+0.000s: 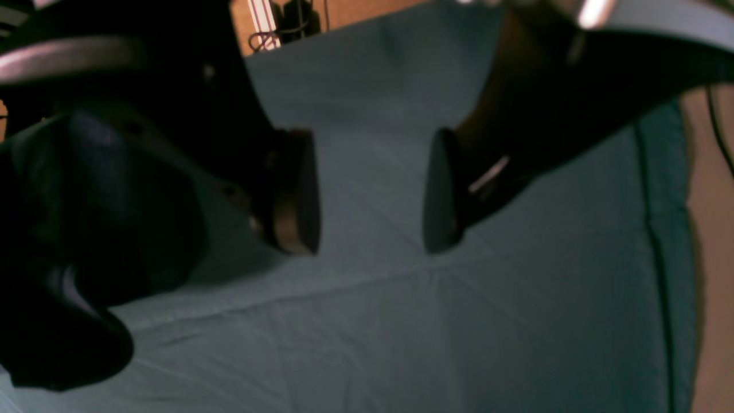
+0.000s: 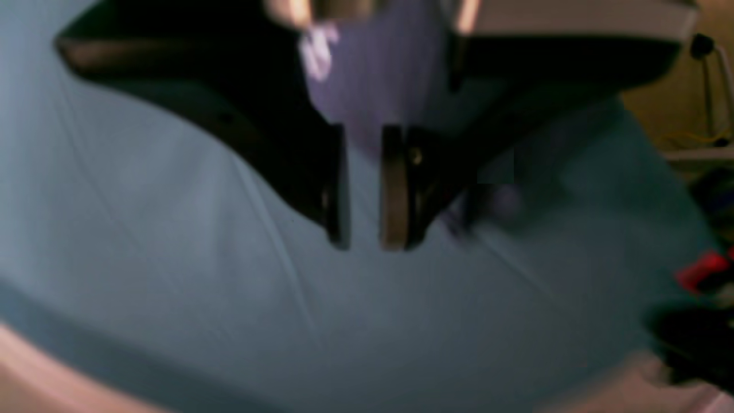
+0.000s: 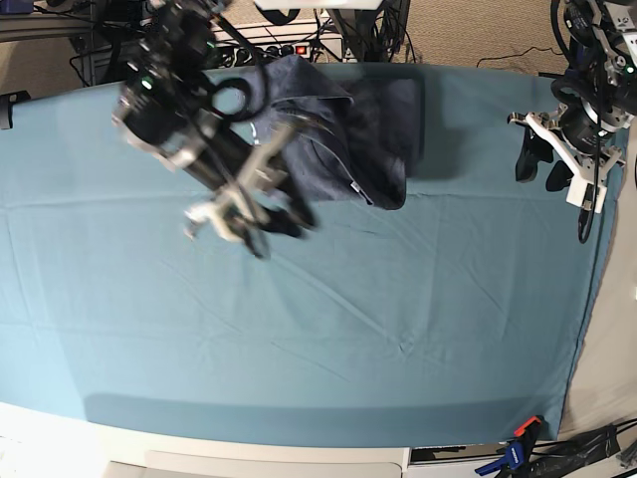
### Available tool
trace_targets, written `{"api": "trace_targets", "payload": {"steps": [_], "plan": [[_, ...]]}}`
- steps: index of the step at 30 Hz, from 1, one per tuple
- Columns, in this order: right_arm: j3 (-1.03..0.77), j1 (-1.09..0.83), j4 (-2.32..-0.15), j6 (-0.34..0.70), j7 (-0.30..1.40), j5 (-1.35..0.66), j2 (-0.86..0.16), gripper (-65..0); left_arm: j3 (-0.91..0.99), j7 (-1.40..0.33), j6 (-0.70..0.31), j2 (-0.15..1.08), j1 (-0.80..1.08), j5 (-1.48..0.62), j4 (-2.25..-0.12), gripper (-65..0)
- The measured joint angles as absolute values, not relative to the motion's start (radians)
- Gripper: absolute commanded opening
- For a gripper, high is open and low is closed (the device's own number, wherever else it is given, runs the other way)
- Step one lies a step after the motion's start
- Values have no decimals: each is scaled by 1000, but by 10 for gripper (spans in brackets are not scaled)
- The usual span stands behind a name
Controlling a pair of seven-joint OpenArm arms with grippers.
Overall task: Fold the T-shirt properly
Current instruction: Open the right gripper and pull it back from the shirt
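The blue-grey T-shirt (image 3: 348, 124) lies crumpled in a heap at the far middle of the teal table cloth (image 3: 318, 329). My right gripper (image 3: 271, 221) hovers blurred over the cloth, just left of and nearer than the heap. In the right wrist view its fingers (image 2: 364, 192) stand a narrow gap apart with nothing between them, and blurred purplish-blue shirt fabric (image 2: 378, 74) shows behind them. My left gripper (image 3: 542, 159) hangs at the far right edge. In the left wrist view it (image 1: 370, 192) is part open over bare cloth.
The teal cloth (image 1: 401, 321) has creases. Its right edge (image 1: 659, 258) runs close to the left gripper. A red and blue clamp (image 3: 520, 443) sits at the near right corner, and red shows in the right wrist view (image 2: 702, 269). Cables and stands crowd the far edge.
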State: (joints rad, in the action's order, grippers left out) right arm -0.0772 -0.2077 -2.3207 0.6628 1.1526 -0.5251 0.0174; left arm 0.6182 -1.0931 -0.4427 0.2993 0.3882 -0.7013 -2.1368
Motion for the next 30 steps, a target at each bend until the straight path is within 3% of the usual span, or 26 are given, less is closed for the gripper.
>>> {"api": "trace_targets", "payload": {"steps": [1,10,13,30], "plan": [[-111,-233,-2327,651,1152,-536,2,-650,619,-1093,-443,299,389,-702,-2137,-334],[-316,-386,-2338,651,1231,-680,-44,-650,618,-1093,-443,299,388,-727,-2137,-334],[-341,-456,-2338,601,1250,-679,-44,-650,618,-1093,-443,299,389,-727,-2137,-334],[-278,-571,-2338,599,1273,-746,-22,-650,618,-1093,-443,299,388,-727,-2137,-334]]}}
